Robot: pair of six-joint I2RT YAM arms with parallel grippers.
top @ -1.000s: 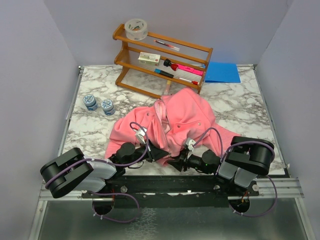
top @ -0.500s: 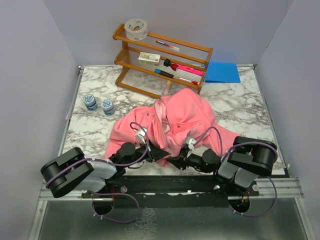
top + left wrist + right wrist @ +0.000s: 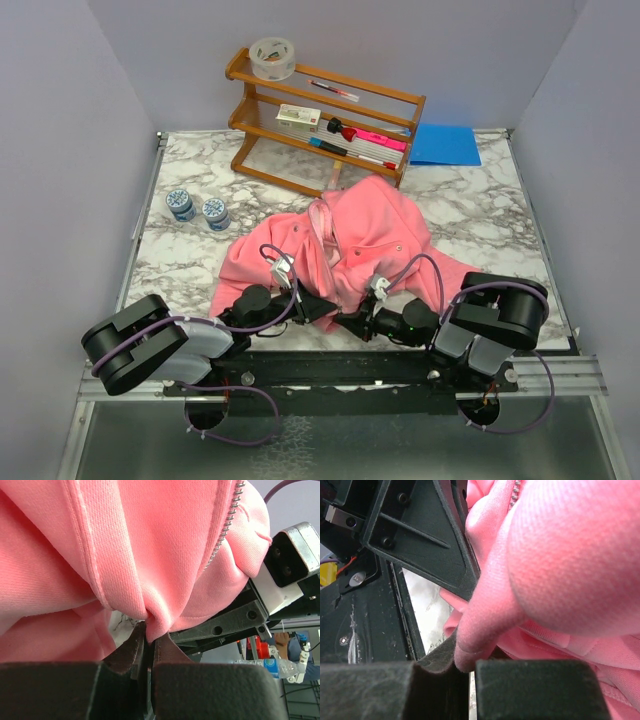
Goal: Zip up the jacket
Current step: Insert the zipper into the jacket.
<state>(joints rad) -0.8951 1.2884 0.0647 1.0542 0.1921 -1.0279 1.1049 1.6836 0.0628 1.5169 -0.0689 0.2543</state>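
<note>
The pink jacket (image 3: 355,235) lies crumpled and unzipped on the marble table, its bottom hem toward the arms. My left gripper (image 3: 322,307) sits low at the hem's near edge, shut on a pinched fold of the fleece (image 3: 155,622). Metal zipper teeth (image 3: 225,530) run up the fabric just right of that fold. My right gripper (image 3: 350,323) faces it from the right, almost touching, and its jaws are shut on another fold of the hem (image 3: 470,650). A short run of zipper teeth (image 3: 516,487) shows at the top of the right wrist view.
A wooden rack (image 3: 325,115) with pens and a tape roll (image 3: 272,58) stands at the back. A blue folder (image 3: 445,143) lies back right. Two small jars (image 3: 181,204) (image 3: 215,212) stand left of the jacket. The table's near edge runs just under both grippers.
My right gripper has closed onto the jacket's hem and edged slightly left toward the left gripper. The left gripper keeps its hold and has not moved.
</note>
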